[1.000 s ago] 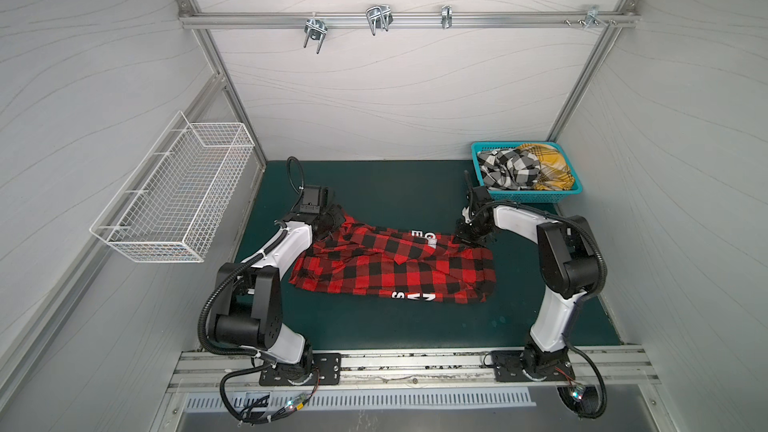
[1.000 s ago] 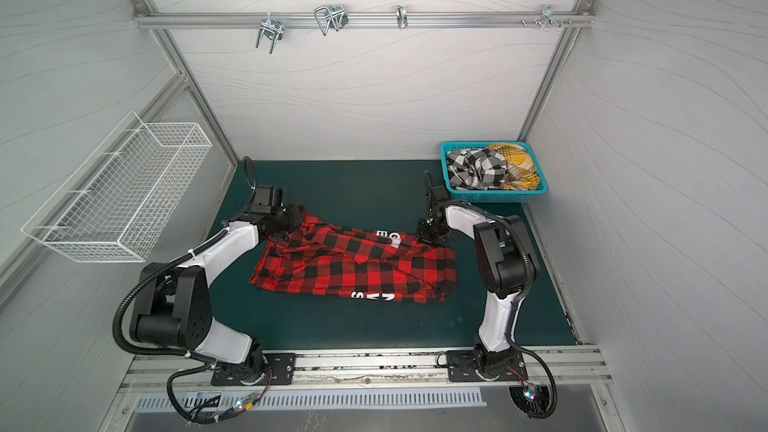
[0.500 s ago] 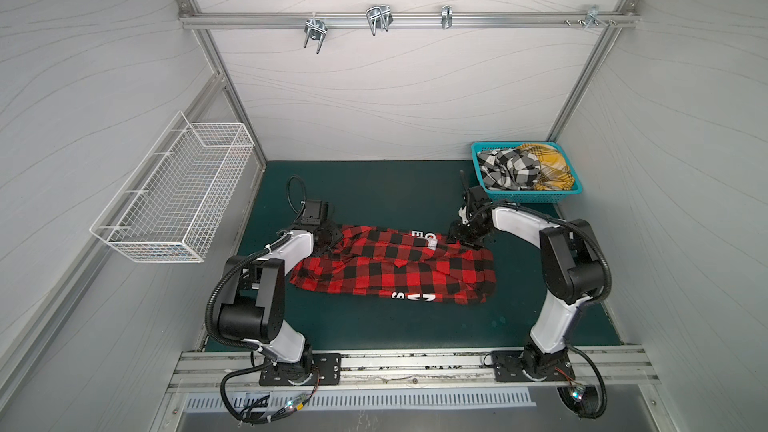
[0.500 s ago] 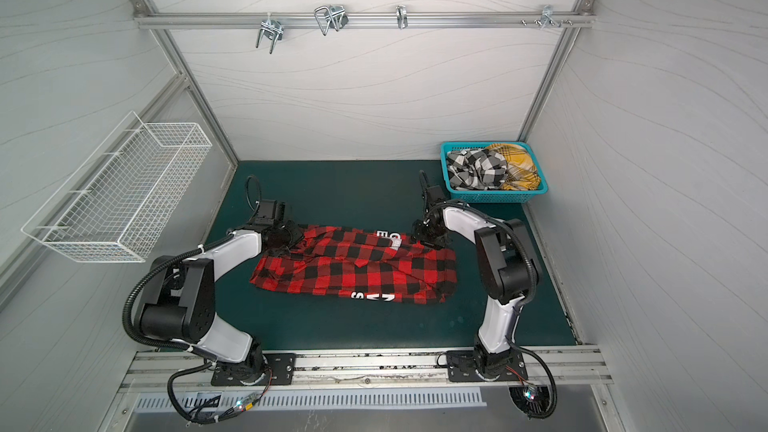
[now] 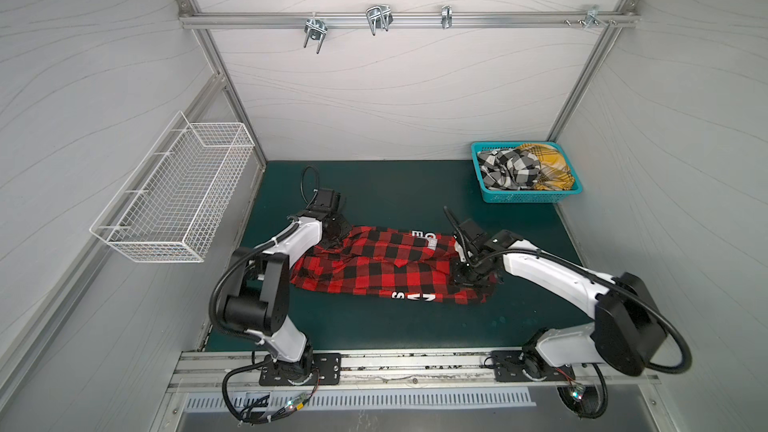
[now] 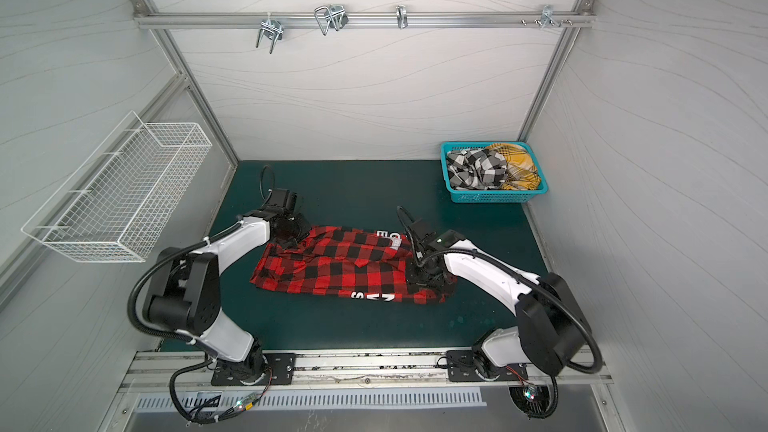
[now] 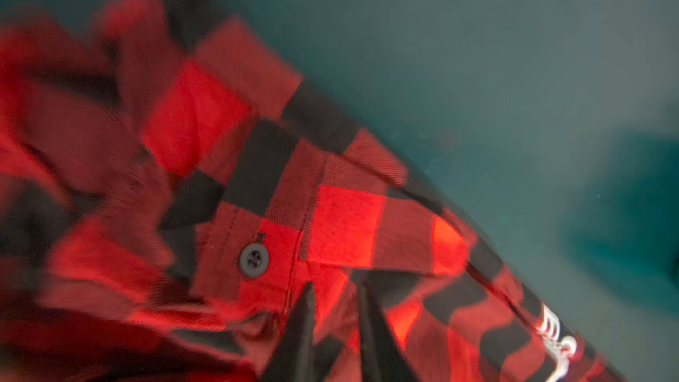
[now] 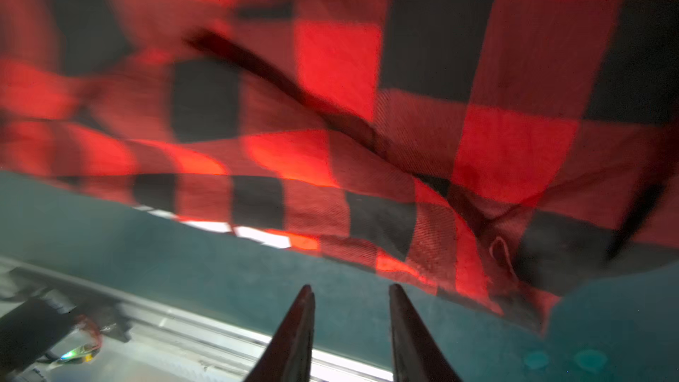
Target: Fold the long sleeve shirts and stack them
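Pose: both arms point(image 5: 291, 241) point(image 5: 544, 274) low over red plaid shirt point(image 5: 374, 270) | left pincer point(image 7: 334, 284) narrow, grip unclear | right pincer point(image 8: 351, 290) part-open, empty

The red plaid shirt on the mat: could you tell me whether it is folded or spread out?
Partly folded: the red plaid shirt lies as a long band with overlapping layers.

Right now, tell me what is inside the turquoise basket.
In the turquoise basket lie a crumpled black-and-white check shirt and a yellow plaid shirt beside it. Anything beneath them, and the basket's floor, is covered.
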Controlling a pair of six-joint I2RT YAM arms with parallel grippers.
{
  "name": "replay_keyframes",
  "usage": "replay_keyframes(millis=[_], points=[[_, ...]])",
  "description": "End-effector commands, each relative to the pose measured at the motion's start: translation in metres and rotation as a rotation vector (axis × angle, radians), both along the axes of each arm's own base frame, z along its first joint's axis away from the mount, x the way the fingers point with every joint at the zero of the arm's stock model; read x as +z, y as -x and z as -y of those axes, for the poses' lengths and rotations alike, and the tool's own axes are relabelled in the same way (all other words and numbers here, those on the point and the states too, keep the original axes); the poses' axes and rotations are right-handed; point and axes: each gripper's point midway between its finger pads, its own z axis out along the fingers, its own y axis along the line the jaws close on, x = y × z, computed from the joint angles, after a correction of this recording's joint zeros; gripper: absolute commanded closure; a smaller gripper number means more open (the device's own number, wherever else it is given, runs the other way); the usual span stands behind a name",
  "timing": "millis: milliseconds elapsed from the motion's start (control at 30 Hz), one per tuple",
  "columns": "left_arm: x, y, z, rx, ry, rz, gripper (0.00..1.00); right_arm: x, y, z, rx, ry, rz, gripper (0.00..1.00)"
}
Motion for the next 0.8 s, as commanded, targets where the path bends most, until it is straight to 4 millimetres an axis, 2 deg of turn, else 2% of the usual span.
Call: replay_keyframes(millis=[0,100,167,233,300,400,433,500,567,633,700,767], points=[[0.005,-0.015,0.001,-0.012,-0.009,-0.018,0.91,-0.018,-0.001,-0.015,-0.072,-0.019,-0.051,0.72],[-0.011,-0.017,-0.007,-0.010,-0.047,-0.073,0.97,-0.044,-0.004,-0.016,-0.101,0.003,-0.104,0.76],[-0.027,-0.013,-0.020,0.014,-0.072,-0.132,1.00,-0.056,-0.017,-0.013,-0.123,0.020,-0.108,0.77],[-0.041,-0.005,-0.037,0.062,-0.086,-0.189,1.00,-0.063,-0.045,-0.010,-0.140,0.039,-0.090,0.77],[-0.045,0.002,-0.047,0.105,-0.076,-0.213,1.00,-0.064,-0.086,-0.010,-0.157,0.047,-0.065,0.77],[-0.039,0.009,-0.040,0.105,-0.032,-0.198,1.00,-0.047,-0.163,-0.018,-0.167,0.029,-0.008,0.77],[-0.036,0.013,-0.028,0.099,0.018,-0.189,1.00,-0.032,-0.187,-0.027,-0.151,-0.002,0.024,0.77],[-0.028,0.027,0.009,0.047,0.132,-0.159,0.85,0.004,-0.216,-0.044,-0.088,-0.072,0.094,0.75],[-0.011,0.045,0.056,-0.044,0.224,-0.111,0.67,0.047,-0.220,-0.048,-0.036,-0.092,0.168,0.66],[0.011,0.061,0.085,-0.111,0.269,-0.073,0.57,0.073,-0.204,-0.038,-0.010,-0.055,0.218,0.56],[0.037,0.068,0.097,-0.141,0.299,-0.011,0.51,0.083,-0.174,-0.027,0.002,-0.036,0.218,0.51],[0.060,0.070,0.092,-0.135,0.296,0.041,0.49,0.080,-0.134,-0.019,0.007,-0.030,0.189,0.48]])
